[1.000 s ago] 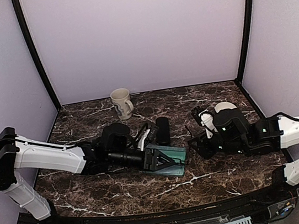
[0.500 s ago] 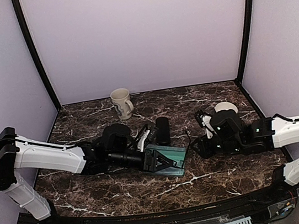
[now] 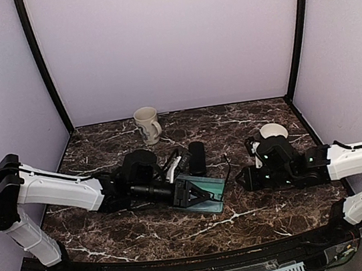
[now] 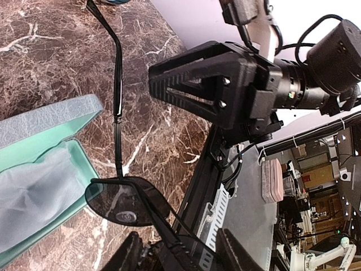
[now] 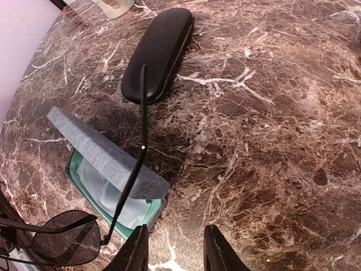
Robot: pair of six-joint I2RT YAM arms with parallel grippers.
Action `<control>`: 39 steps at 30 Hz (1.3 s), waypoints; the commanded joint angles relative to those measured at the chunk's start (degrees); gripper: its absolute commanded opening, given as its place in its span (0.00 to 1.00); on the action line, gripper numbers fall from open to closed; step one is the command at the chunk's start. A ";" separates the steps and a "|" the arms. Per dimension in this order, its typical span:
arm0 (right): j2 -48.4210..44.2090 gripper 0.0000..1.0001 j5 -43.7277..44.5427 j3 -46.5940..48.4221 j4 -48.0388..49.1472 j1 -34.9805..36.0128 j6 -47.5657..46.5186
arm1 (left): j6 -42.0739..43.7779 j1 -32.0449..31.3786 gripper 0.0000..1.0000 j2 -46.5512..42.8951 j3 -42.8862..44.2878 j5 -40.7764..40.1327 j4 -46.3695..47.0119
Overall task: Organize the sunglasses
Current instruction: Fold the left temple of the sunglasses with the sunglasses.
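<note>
The task looks to be in its early part. One thin-framed pair of sunglasses [image 4: 127,201] is just beside the open grey-blue case [image 4: 51,121], not yet inside. Its frame passes between the left fingers [image 4: 132,254], but I cannot tell if they clamp it. The right fingers [image 5: 137,248] stand partly open and hold nothing. The black case [image 5: 158,51] lies closed on the worktop [image 5: 271,141]. I cannot find a second pair. No writing can be read; a small mark on the lens is too blurred.
</note>
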 commanded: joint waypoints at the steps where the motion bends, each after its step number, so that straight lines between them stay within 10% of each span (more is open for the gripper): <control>1: 1.74 0.34 -0.26 -0.25 0.32 -1.62 1.57 | 0.48 -0.06 0.37 -1.92 -0.82 1.12 2.85; 39: 11.51 0.27 -15.04 7.48 10.24 2.54 -11.12 | -0.56 -0.08 0.43 -0.35 -0.29 3.53 5.47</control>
